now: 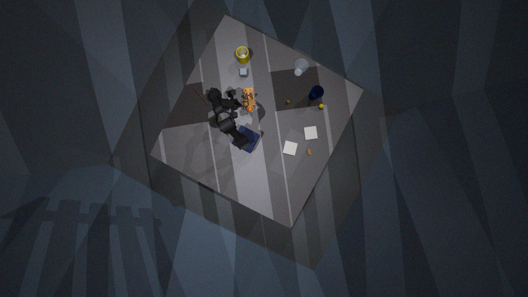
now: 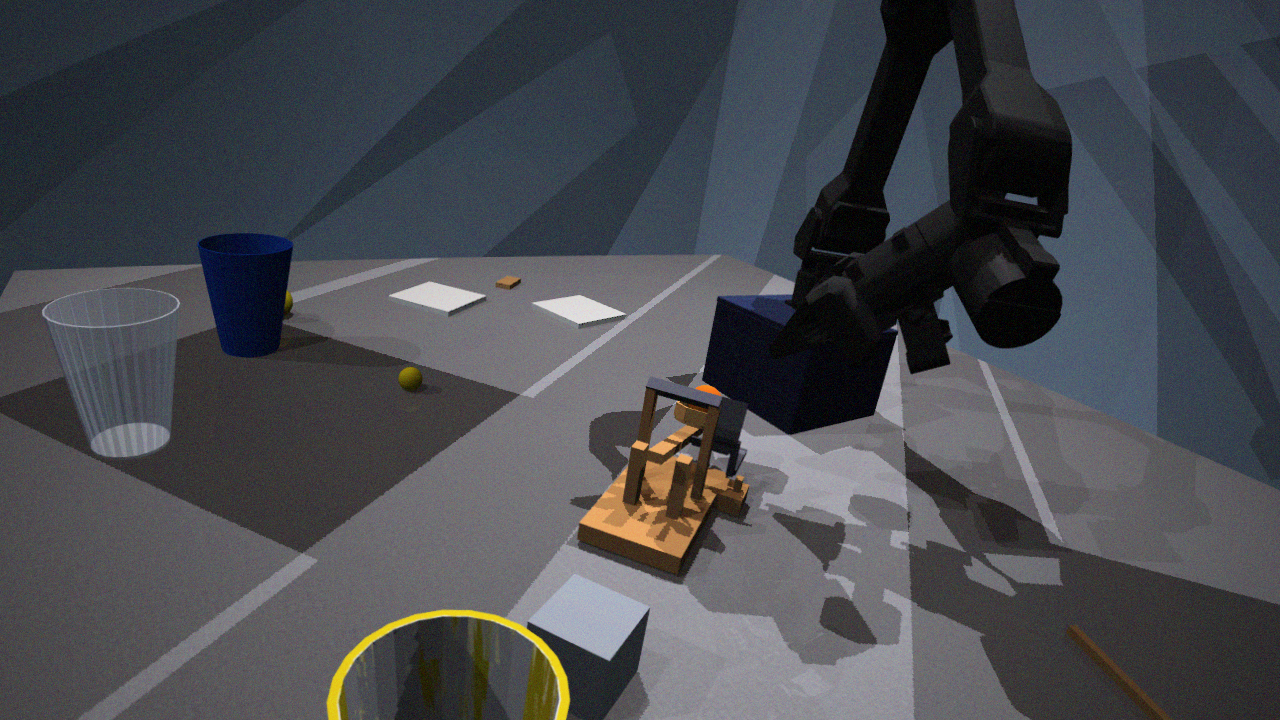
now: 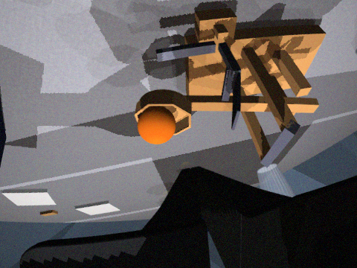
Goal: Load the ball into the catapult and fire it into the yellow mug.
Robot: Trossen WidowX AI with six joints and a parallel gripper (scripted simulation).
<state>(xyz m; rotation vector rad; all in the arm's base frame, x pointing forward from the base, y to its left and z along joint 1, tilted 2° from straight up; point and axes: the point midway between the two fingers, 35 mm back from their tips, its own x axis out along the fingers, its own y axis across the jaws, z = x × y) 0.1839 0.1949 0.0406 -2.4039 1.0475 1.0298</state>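
Observation:
The orange ball [image 1: 250, 109] [image 2: 707, 391] [image 3: 156, 128] sits in the cup at the end of the throwing arm of the wooden catapult [image 1: 248, 91] [image 2: 640, 532] [image 3: 208, 82]. The arm is lowered, with the ball at the end away from the mug. The yellow mug [image 1: 242, 59] [image 2: 452, 614] stands upright beyond the catapult's other end. My gripper [image 1: 241, 104] [image 2: 776, 347] [image 3: 190, 177] is shut and empty. It is raised beside the catapult, on its left in the top view. The wrist view looks at the catapult from the side. There is no contact with the catapult.
A grey block [image 1: 243, 71] [image 2: 590, 616] stands between catapult and mug. A dark blue box [image 1: 254, 139] [image 2: 787, 385] is under the arm's base. A blue cup [image 2: 246, 300], a clear cup [image 2: 111, 376], small yellow balls [image 1: 288, 101], white tiles [image 1: 310, 133] and a stick [image 1: 201, 95] lie farther away.

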